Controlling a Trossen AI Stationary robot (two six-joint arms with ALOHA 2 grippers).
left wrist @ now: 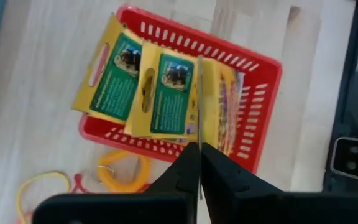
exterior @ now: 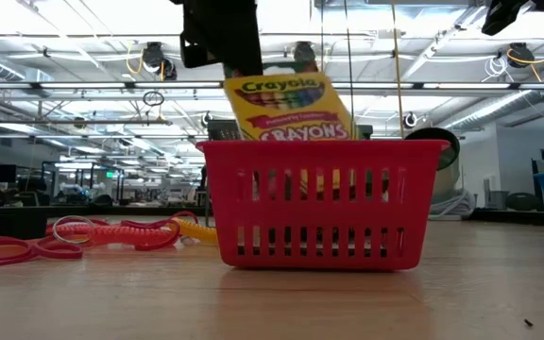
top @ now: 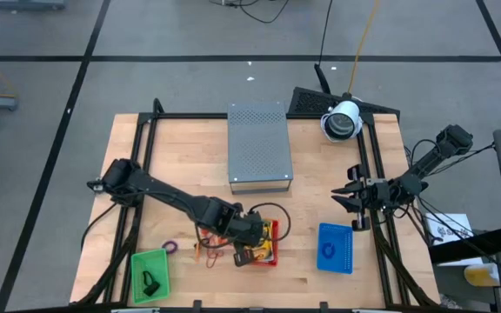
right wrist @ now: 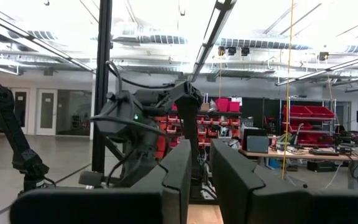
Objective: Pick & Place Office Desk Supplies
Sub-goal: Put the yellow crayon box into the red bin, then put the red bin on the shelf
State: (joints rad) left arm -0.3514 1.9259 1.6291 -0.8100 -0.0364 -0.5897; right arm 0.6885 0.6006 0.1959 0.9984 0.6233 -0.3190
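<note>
From above, the left claw (top: pixel 252 233) sits over the red mesh tray (top: pixel 273 257) near the front edge of the counter (top: pixel 190 156), about midway along it. The right claw (top: pixel 348 198) waits at the counter's right edge beside the blue mesh tray (top: pixel 335 248), so the left arm is far the nearer to the work. A green mesh tray (top: pixel 150 275) with a small dark clip (top: pixel 151 281) stands at the front left corner, a grey perforated metal box (top: pixel 258 148) toward the back, and red-handled scissors and coiled wrist-band key rings lie on the wood just left of the red tray.

At counter height, a flat cardboard crayon box (exterior: pixel 289 109) stands nearly upright, tilted a little, its lower part inside the slotted plastic tray and its top directly under the dark left claw. Whether it rests on the tray floor is hidden. The red-handled scissors and coiled key rings (exterior: pixel 83 233) lie flat on the counter to one side.

Past the left wrist, the claw's fingers (left wrist: pixel 188 171) are pressed together on the thin top edge of that box, seen edge-on, its long axis running straight away from the claw into the tray. Two more yellow-and-green crayon packets (left wrist: pixel 143 84) lean over the tray's rim beside it. Release looks like the coming move.

Past the right wrist, that claw's fingers (right wrist: pixel 179 168) stand slightly apart, holding nothing, facing the room.
</note>
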